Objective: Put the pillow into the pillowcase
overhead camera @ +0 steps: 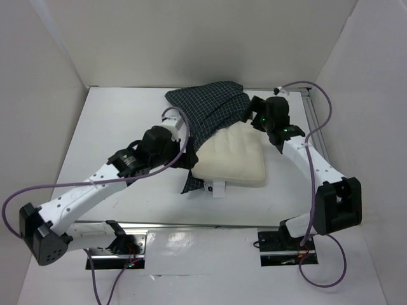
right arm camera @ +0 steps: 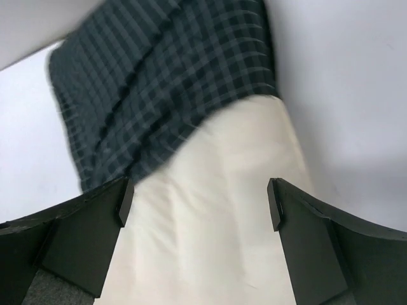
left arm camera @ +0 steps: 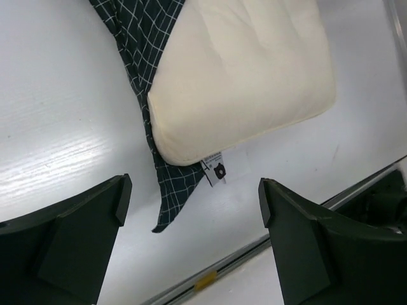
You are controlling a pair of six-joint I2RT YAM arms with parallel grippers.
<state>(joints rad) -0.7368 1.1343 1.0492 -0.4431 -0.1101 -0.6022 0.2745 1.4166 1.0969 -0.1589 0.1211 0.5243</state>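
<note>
Currently, plump cream pillow (overhead camera: 232,157) partly inside dark checked fabric pillowcase (overhead camera: 205,107), just ahead of left gripper (left arm camera: 191,202), beneath right gripper (right arm camera: 198,203), both jaws released, empty.

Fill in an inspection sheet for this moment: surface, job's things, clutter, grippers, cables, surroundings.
Surface: white table, with a metal rail along the near edge.
Job's things: the cream pillow has its far end under the checked pillowcase. Its near end and white tag stick out, and a pillowcase flap lies by the near-left corner.
Clutter: nothing seen.
Grippers: the left gripper is open and holds nothing, near the pillow's tagged corner. The right gripper is open and holds nothing, above the pillow.
Cables: purple cables loop off both arms, clear of the cloth.
Surroundings: white walls on three sides.
</note>
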